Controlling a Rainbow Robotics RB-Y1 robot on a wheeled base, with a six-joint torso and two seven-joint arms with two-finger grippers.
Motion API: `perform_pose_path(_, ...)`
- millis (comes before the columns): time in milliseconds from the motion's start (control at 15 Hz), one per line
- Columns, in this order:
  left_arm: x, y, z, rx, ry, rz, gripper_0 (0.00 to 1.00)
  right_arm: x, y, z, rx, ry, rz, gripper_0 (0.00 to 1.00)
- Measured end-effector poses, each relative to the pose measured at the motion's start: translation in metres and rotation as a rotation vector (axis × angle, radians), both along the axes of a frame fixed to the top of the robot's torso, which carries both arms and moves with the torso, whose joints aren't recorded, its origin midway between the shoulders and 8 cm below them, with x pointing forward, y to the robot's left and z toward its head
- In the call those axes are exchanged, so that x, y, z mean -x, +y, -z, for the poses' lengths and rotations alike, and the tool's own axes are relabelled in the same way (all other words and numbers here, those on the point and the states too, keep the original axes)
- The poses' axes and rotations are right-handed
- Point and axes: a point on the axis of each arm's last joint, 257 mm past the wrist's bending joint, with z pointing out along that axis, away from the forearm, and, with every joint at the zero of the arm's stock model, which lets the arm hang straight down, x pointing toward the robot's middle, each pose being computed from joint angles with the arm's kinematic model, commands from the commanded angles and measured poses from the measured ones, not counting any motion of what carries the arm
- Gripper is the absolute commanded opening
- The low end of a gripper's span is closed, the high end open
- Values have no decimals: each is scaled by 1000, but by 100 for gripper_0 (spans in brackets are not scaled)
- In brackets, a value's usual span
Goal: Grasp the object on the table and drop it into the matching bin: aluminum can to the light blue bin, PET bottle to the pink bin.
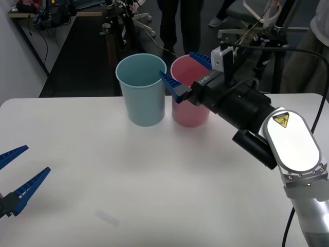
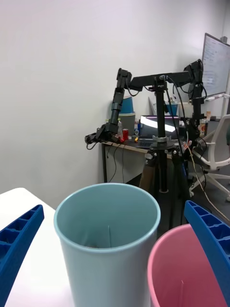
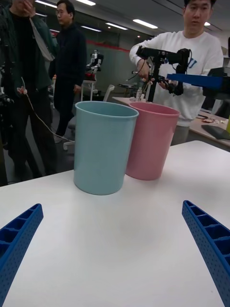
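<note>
Well above the near left edge of the white table [image 1: 103, 170], the left gripper [image 1: 14, 177] waits with its blue fingers apart and nothing between them. Bare tabletop lies in front of it. I can see no red can on the table and none in either gripper. It may already be inside a bin, but I cannot tell.

Farther back, the right gripper [image 1: 184, 72] hangs above the two bins. Its fingers are spread wide and they hold nothing. One finger [image 2: 17, 240] is over the near rim of the light blue bin [image 1: 142, 90], on the left. The other finger [image 2: 211, 240] is over the pink bin [image 1: 189, 105], which stands just to the right of the blue one, touching or nearly touching it.

What could go wrong? The right arm is low and close to both rims. If it pulls back or swings sideways without lifting, a finger could hit a bin and knock it over. The bins look light and tall, so one push might tip both.
</note>
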Motion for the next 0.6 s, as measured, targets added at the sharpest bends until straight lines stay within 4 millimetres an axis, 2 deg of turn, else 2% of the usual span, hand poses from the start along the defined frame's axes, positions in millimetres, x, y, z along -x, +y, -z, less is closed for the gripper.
perform_pose_path(200,0,0,0,0,0,0,100,36,-44,15,20,-22,-23,100)
perform_pose_path(600,0,0,0,0,0,0,100,93,-146,66,104,-40,19,100)
